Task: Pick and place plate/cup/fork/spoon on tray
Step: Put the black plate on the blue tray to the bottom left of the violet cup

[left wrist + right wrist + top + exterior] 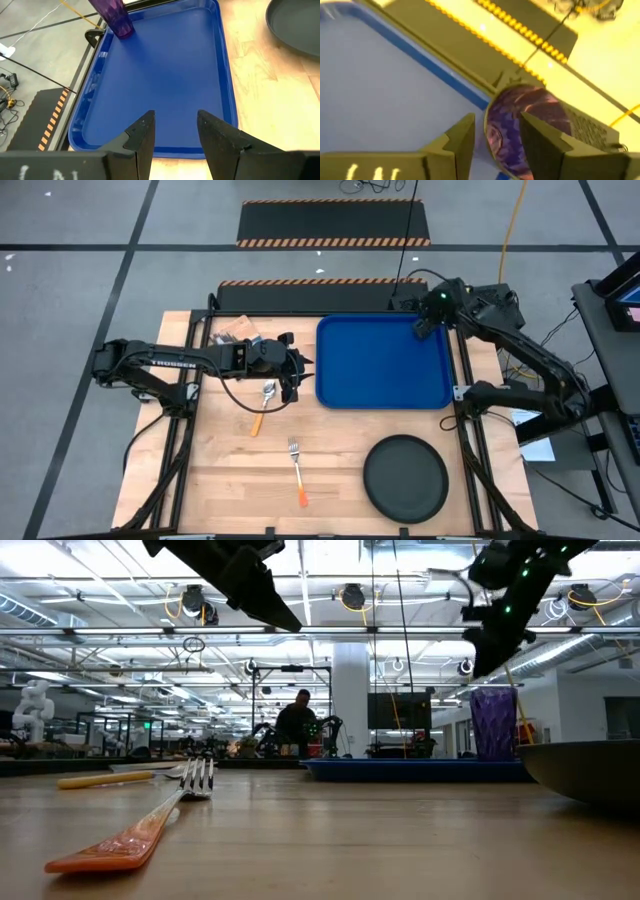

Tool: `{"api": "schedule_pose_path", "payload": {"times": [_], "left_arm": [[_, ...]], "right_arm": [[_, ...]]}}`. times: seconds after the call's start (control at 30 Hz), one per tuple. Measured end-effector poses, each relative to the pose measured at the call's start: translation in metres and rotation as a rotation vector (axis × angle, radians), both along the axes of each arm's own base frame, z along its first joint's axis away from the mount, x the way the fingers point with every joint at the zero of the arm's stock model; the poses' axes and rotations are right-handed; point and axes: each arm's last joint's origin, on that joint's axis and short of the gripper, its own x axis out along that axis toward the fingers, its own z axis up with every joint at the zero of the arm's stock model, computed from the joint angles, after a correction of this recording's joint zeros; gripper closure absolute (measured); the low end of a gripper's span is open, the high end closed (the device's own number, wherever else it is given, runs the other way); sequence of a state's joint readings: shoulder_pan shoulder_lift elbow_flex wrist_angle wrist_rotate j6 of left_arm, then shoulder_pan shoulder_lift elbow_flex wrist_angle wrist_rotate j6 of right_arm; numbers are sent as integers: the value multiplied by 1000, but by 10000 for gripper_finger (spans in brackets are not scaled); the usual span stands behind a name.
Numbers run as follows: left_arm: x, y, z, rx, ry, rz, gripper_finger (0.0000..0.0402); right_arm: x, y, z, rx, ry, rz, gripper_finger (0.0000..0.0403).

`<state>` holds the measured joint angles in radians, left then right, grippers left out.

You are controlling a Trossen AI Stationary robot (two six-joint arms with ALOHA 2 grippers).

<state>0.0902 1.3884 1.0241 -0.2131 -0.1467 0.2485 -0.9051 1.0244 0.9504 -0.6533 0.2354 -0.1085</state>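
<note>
The blue tray (380, 365) lies at the table's far middle. The purple cup (115, 17) stands upright on its base in the tray's far right corner and also shows in the low view (493, 723). My right gripper (495, 122) is open just above the cup's rim, clear of it in the low view (485, 665). My left gripper (175, 117) is open and empty at the tray's left edge (303, 370), above the table. The spoon (265, 402) lies flat just left of it. The fork (297, 470) and the black plate (405, 477) lie near the front edge.
A small booklet (232, 332) lies at the table's far left. Striped floor mats (330, 225) lie beyond the far edge. A person (297, 720) stands far off in the room. Bare wood shows between the fork and the left edge.
</note>
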Motion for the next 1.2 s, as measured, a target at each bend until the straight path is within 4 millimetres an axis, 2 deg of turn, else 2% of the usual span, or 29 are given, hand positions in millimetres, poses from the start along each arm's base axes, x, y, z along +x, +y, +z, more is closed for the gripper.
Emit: {"api": "schedule_pose_path", "payload": {"times": [0.2, 0.37, 0.47, 0.63, 0.77, 0.93, 1.07, 1.2], "left_arm": [[1, -1, 1, -14, -20, -12, 252], [3, -4, 5, -40, -69, -5, 252], [4, -12, 5, -40, -71, -33, 252], [5, -37, 7, 22, -72, -110, 252], [5, -69, 17, 102, -94, -138, 252], [0, -104, 28, 117, -135, -202, 252], [-4, -119, 30, 109, -157, -228, 252], [-6, -126, 30, 53, -167, -216, 252]], "right_arm": [[-3, 36, 26, -66, -200, 68, 250], [-3, 68, 41, 3, -447, 218, 250], [-1, 84, 46, 96, -567, 267, 250], [9, 111, 47, 222, -639, 397, 250], [27, 135, 34, 321, -698, 526, 250], [48, 173, 3, 436, -753, 737, 250], [59, 201, -20, 494, -757, 828, 250], [68, 229, -44, 498, -650, 825, 250]]}}
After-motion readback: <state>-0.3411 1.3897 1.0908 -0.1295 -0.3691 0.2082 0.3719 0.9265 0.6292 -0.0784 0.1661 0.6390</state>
